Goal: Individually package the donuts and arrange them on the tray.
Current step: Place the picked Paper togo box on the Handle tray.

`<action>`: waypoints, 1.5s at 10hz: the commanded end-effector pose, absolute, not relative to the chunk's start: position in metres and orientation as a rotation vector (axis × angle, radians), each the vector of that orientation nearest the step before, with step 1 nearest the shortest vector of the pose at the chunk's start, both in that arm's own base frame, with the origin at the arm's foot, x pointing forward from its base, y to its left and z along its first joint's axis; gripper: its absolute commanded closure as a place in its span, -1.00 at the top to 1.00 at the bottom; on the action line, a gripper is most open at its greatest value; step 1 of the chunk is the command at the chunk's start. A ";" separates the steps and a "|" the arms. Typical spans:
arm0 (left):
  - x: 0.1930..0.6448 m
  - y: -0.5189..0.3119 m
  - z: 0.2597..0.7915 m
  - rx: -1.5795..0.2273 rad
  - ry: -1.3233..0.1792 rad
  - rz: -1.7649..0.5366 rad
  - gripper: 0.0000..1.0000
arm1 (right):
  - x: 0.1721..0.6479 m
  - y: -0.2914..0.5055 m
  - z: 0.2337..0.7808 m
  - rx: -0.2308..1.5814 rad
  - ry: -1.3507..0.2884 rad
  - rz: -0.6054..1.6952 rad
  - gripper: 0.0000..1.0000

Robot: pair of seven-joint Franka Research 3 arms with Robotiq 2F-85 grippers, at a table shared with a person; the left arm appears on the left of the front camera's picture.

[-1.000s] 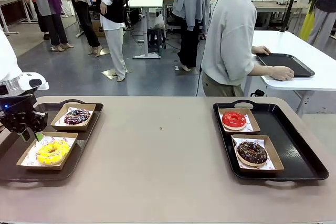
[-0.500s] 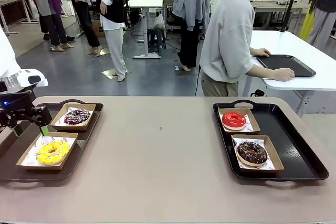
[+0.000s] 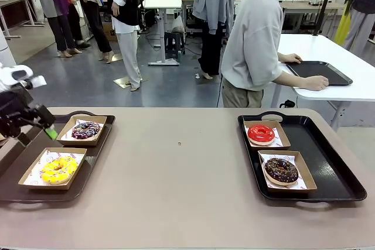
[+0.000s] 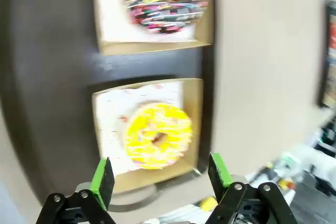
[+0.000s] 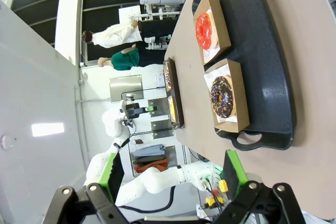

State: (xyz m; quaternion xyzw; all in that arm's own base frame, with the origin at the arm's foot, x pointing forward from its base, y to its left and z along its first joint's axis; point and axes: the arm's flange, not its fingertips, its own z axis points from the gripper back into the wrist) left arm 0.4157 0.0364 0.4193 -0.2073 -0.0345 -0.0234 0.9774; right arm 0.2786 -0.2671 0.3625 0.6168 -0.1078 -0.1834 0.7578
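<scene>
Over at the table's (image 3: 176, 185) left edge, the left gripper (image 3: 36, 128) hangs above the left tray's (image 3: 94, 165) far-left part, fingers spread wide with nothing between them. Its wrist view shows both green pads (image 4: 103, 181) splayed on either side of the yellow donut (image 4: 157, 135) well below them.

That yellow donut (image 3: 58, 168) lies in a paper-lined box (image 3: 35, 181) at the left tray's near end. Just beyond it, at the far end, the sprinkled donut (image 3: 86, 130) lies in its own box (image 3: 70, 139). The two boxes lie close together with a dark strip of tray between them. Small red marks dot the paper liners, too blurred to read.

Across at the right edge, the right tray (image 3: 334, 174) carries the red donut (image 3: 261, 133) in a box at its far-left corner, and the dark chocolate donut (image 3: 281, 170) in a box just nearer, the two boxes almost touching. This tray's right half is bare black surface, running the whole length to the near handle.

The right gripper (image 5: 173, 174) has its fingers spread wide too, holding nothing, and looks along the table from well off to the side at the right tray.

Between the two trays lies a broad stretch of bare tabletop, with one tiny speck (image 3: 180, 143) near the middle. The near edge in front of both trays is bare as well.

Beyond the far edge, a person in grey (image 3: 255, 39) stands turned away, both hands on another black tray (image 3: 322, 71) on a white table (image 3: 351, 86).
</scene>
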 end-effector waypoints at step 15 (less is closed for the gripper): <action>0.320 0.284 0.367 -1.267 -0.247 0.185 0.87 | 0.277 -0.268 0.364 1.354 -0.232 -0.404 1.00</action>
